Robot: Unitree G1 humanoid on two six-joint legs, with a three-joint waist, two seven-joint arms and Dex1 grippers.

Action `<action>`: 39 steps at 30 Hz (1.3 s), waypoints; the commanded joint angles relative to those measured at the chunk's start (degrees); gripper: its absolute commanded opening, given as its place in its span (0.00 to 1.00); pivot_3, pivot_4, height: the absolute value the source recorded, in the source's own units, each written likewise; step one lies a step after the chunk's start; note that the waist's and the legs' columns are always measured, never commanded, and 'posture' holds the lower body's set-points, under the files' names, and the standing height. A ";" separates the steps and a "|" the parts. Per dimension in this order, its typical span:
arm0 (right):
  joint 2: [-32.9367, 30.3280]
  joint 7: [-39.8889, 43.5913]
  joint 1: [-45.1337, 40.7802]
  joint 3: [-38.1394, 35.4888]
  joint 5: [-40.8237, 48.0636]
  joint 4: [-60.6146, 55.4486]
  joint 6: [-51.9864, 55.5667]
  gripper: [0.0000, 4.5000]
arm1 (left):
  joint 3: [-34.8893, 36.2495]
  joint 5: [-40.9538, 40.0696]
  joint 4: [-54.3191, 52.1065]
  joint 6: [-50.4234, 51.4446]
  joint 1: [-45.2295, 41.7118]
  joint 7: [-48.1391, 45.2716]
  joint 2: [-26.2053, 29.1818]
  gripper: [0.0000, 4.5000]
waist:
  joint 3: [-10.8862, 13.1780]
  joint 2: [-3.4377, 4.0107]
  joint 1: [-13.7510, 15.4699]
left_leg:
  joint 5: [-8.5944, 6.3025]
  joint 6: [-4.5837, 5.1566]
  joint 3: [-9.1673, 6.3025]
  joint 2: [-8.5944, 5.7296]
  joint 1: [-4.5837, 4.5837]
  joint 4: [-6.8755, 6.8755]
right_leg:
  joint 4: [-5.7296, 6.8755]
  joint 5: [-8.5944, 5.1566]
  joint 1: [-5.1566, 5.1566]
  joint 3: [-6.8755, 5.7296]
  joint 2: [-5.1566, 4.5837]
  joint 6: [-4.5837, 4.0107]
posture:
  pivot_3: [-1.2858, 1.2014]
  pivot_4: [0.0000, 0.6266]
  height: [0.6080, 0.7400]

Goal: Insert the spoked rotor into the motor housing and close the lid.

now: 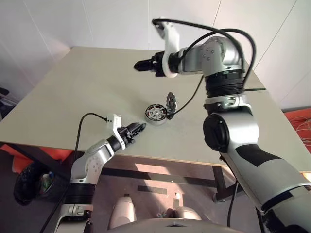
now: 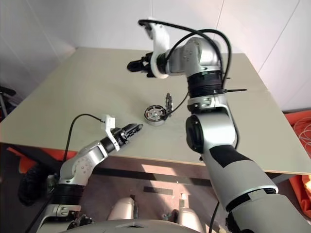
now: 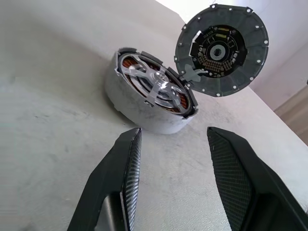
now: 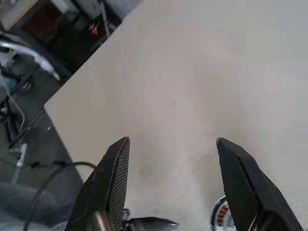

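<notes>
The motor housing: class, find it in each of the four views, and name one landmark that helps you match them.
Left eye: motor housing mid-table.
Right eye: mid-table.
Left wrist: centre, beyond the fingers.
Right wrist: sliver at the bottom edge.
Landmark: the open lid standing beside it.

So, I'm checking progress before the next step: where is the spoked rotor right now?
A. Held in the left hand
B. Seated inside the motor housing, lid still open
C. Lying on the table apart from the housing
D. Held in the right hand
B: the spoked rotor sits inside the motor housing over the copper windings, the lid stands open beside it, and both hands are empty.
</notes>
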 commanded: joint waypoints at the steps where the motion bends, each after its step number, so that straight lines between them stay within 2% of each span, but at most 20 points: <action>1: -5.54 4.61 3.63 3.51 -1.58 -3.63 -9.89 0.72 | 1.99 -1.48 0.06 0.27 -2.83 -2.00 2.38 0.51 | -0.01 -0.01 0.06 | 0.00 0.00 0.01 0.00 -0.01 0.01 | 0.00 0.00 0.01 -0.01 0.00 0.00 | 0.52 0.00 1.00; 4: -11.01 8.92 10.15 7.85 -3.64 -8.22 -17.55 0.72 | 3.30 -1.41 1.96 -0.27 -4.77 -4.43 5.45 0.51 | -0.02 -0.04 0.21 | 0.00 0.01 0.03 -0.01 -0.01 0.04 | 0.00 0.00 0.04 -0.04 0.01 0.01 | 0.52 0.00 1.00; 8: -18.04 11.29 21.29 15.21 -10.93 -13.91 -31.57 0.72 | 3.95 0.99 7.34 -4.16 -8.08 -6.52 8.06 0.51 | -0.02 -0.03 0.43 | 0.00 0.03 0.05 -0.11 -0.09 0.09 | 0.02 0.03 -0.01 -0.04 0.01 0.04 | 0.52 0.00 1.00; 11: -19.49 8.88 27.06 13.89 -11.92 -15.61 -33.50 0.72 | 4.22 1.72 10.49 -5.89 -9.95 -7.92 9.04 0.51 | -0.02 -0.03 0.27 | 0.00 0.06 0.05 -0.21 -0.08 0.12 | 0.03 0.04 0.01 -0.02 0.01 0.06 | 0.52 0.00 1.00; 14: -19.67 6.36 31.22 12.44 -12.01 -18.26 -32.71 0.59 | 4.31 1.77 12.24 -6.30 -10.92 -9.20 9.45 0.51 | -0.02 -0.03 0.09 | 0.01 0.07 0.05 -0.23 -0.06 0.14 | 0.08 0.04 0.01 -0.02 0.01 0.06 | 0.52 0.00 1.00; 19: -18.16 7.10 39.77 14.95 -10.33 -27.58 -28.88 0.21 | 3.38 0.98 13.49 -4.81 -12.23 -11.87 9.41 0.51 | -0.02 -0.04 0.07 | 0.02 0.08 0.05 -0.21 -0.04 0.15 | 0.08 0.04 0.04 -0.01 0.00 0.05 | 0.52 0.00 1.00; 21: -17.11 7.97 42.65 16.44 -9.58 -30.99 -27.10 0.21 | 2.88 0.35 13.03 -3.50 -12.47 -12.98 9.17 0.51 | -0.03 -0.05 0.06 | 0.02 0.09 0.04 -0.20 -0.02 0.14 | 0.06 0.04 0.07 -0.02 0.00 0.05 | 0.52 0.00 1.00; 25: -13.97 6.17 44.25 16.64 -9.43 -30.94 -25.99 0.21 | 2.89 0.58 13.07 -3.01 -12.86 -13.47 9.19 0.51 | -0.03 -0.04 -0.06 | 0.04 0.14 0.04 -0.19 0.03 0.14 | 0.08 0.07 0.08 -0.01 0.00 -0.01 | 0.52 0.00 1.00; 29: -10.84 4.64 43.21 17.06 -9.52 -29.53 -27.05 0.02 | 3.31 0.92 13.30 -3.31 -12.82 -13.24 9.56 0.51 | -0.03 -0.04 -0.10 | 0.09 0.17 0.04 -0.15 0.08 0.14 | 0.09 0.10 0.12 -0.01 -0.01 -0.06 | 0.52 0.00 1.00; 30: -9.96 4.44 42.70 17.17 -9.38 -29.35 -27.15 0.01 | 3.44 0.87 13.07 -3.29 -12.65 -12.99 9.50 0.51 | -0.03 -0.04 -0.11 | 0.10 0.16 0.04 -0.14 0.09 0.14 | 0.09 0.11 0.12 -0.01 -0.01 -0.07 | 0.52 0.00 1.00; 35: -6.67 3.90 40.43 17.20 -8.62 -29.50 -26.30 0.01 | 3.59 0.57 11.19 -3.16 -10.87 -11.86 8.65 0.51 | -0.03 -0.05 -0.21 | 0.10 0.17 0.04 -0.13 0.08 0.12 | 0.07 0.11 0.11 -0.01 -0.01 -0.07 | 0.52 0.00 1.00; 39: -6.46 5.49 39.82 17.28 -7.26 -31.41 -24.29 0.01 | 3.95 0.32 9.99 -2.96 -9.87 -11.04 8.38 0.51 | -0.03 -0.05 -0.18 | 0.09 0.18 0.04 -0.13 0.07 0.10 | 0.04 0.11 0.12 -0.01 0.00 -0.07 | 0.52 0.00 1.00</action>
